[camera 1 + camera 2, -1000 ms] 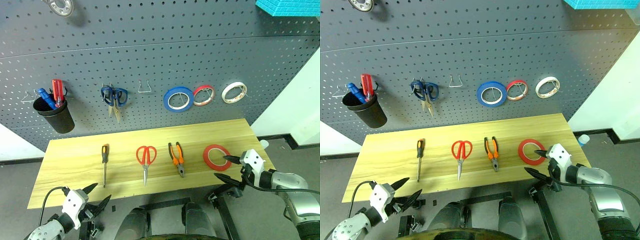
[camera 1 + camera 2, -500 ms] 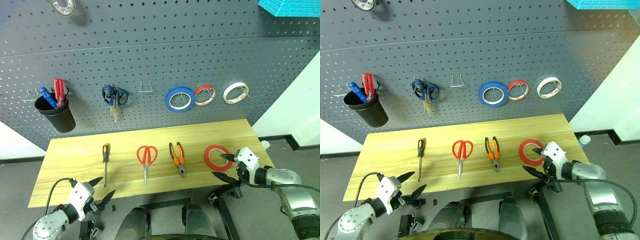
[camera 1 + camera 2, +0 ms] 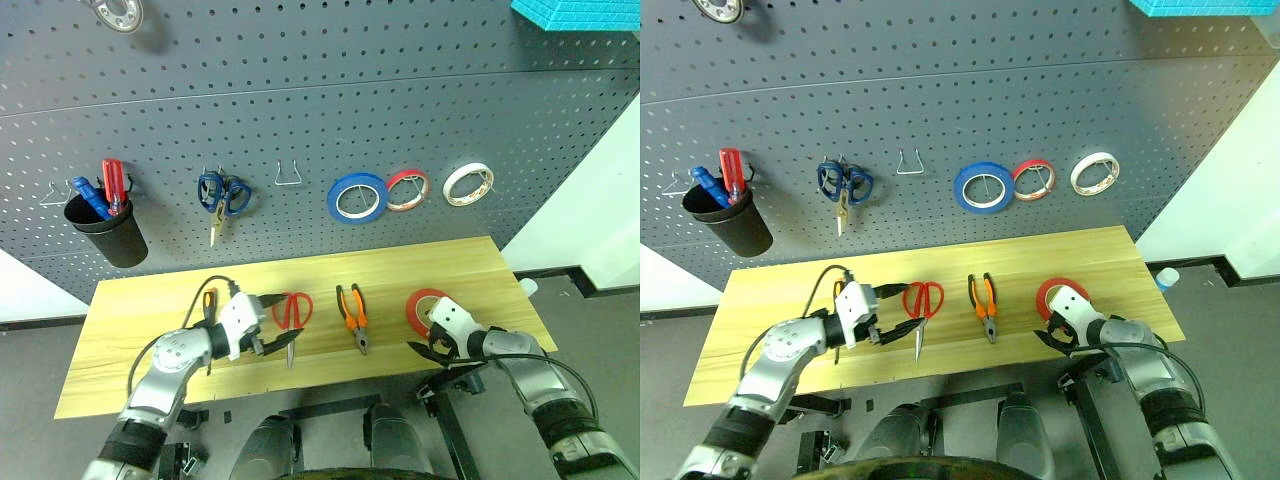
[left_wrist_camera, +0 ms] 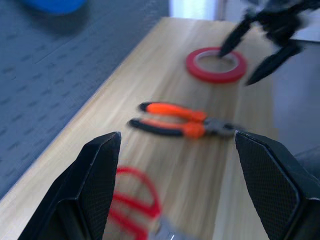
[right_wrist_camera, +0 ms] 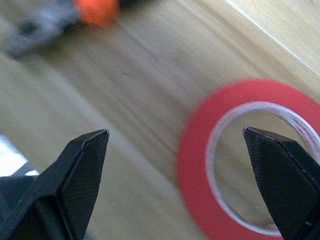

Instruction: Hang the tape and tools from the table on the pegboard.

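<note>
On the table (image 3: pixel 140 330) four things lie in a row near the front edge, spread apart so each can be taken alone: a slim screwdriver (image 3: pixel 209 300), red-handled scissors (image 3: pixel 293 316), pliers (image 3: pixel 353 315) and the red tape (image 3: pixel 422 304). None hangs on the pegboard (image 3: pixel 300 110) yet. The right claw (image 3: pixel 424 340) stands wide open at the near rim of the tape, tilted down, one finger over the ring's hole and one outside it (a stance that looks meant to pinch the thin band). The left claw (image 3: pixel 275 338), also open and empty, hovers well above the table between screwdriver and scissors, its tips toward the scissors' blades. A bare wire hook (image 3: pixel 289 175) on the pegboard sits between the blue-handled scissors (image 3: pixel 222 195) and the blue roll (image 3: pixel 357 198), probably a spot for one tool.
</note>
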Controlling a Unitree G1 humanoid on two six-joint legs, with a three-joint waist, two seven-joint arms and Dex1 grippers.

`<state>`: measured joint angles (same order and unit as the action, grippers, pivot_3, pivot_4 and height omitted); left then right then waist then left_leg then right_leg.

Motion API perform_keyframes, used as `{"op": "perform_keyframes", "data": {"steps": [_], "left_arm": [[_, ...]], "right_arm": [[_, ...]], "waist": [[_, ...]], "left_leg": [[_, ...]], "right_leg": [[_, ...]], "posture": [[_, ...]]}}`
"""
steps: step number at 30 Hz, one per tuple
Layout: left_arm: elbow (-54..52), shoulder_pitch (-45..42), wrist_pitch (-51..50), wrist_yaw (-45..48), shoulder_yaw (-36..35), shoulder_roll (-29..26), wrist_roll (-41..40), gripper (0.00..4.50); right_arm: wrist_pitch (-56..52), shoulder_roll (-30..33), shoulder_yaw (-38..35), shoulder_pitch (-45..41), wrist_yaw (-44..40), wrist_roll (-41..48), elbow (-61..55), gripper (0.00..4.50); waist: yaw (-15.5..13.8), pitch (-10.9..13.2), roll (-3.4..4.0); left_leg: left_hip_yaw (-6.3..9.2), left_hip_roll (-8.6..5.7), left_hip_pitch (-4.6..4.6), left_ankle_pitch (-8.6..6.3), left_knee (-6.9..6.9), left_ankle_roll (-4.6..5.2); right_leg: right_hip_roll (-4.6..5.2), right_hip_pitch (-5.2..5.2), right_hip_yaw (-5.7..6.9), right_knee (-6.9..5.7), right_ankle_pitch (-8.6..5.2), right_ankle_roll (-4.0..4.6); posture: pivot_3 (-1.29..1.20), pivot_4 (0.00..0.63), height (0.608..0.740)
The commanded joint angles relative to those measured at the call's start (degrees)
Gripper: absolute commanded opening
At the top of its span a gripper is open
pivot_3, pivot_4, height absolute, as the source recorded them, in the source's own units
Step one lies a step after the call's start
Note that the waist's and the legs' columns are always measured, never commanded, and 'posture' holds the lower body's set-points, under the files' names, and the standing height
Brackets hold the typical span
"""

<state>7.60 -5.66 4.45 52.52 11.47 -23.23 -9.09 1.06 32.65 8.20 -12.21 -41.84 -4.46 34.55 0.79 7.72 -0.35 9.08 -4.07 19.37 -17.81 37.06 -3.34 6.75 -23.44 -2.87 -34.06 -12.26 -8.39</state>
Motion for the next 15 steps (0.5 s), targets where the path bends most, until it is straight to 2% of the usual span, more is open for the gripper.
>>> {"op": "perform_keyframes", "data": {"steps": [1,7,14,15], "left_arm": [[0.43,-2.86,-3.71,-1.06,2.66,1.92,1.72,3.78],[1.58,-4.05,-5.6,-3.35,3.54,3.67,3.41,3.78],[0.79,-1.69,-8.42,-1.62,3.21,1.8,2.25,3.78],[0.62,-1.5,-8.99,-1.34,3.24,1.57,2.24,3.8]], "right_arm": [[2.11,-0.88,0.09,-3.72,1.02,-1.13,7.14,4.5],[2.69,-2.03,0.96,-8.27,-0.17,-2.08,16.36,4.5],[-0.31,-2.62,1.55,-11.37,-3.39,-2.6,21.92,4.5],[-0.32,-2.67,1.55,-11.56,-3.65,-2.63,22.21,4.32]], "waist": [[0.03,0.0,0.0],[0.42,-0.02,-0.02],[0.4,-0.11,-0.1],[0.38,-0.11,-0.1]], "left_leg": [[0.0,0.0,0.0,0.0,0.0,0.0],[0.0,0.01,-0.04,0.01,0.01,0.0],[0.0,0.01,-0.1,0.01,0.07,0.0],[0.01,0.01,-0.11,0.01,0.07,0.0]], "right_leg": [[0.0,0.0,0.0,-0.01,0.0,0.0],[-0.03,0.01,-0.01,-0.02,0.02,0.01],[-0.03,0.12,-0.02,-0.03,0.02,0.02],[-0.03,0.12,-0.02,-0.03,0.02,0.02]], "posture": [[-0.03,0.089,0.738],[-0.03,0.086,0.738],[-0.02,0.083,0.738],[-0.02,0.083,0.738]]}}
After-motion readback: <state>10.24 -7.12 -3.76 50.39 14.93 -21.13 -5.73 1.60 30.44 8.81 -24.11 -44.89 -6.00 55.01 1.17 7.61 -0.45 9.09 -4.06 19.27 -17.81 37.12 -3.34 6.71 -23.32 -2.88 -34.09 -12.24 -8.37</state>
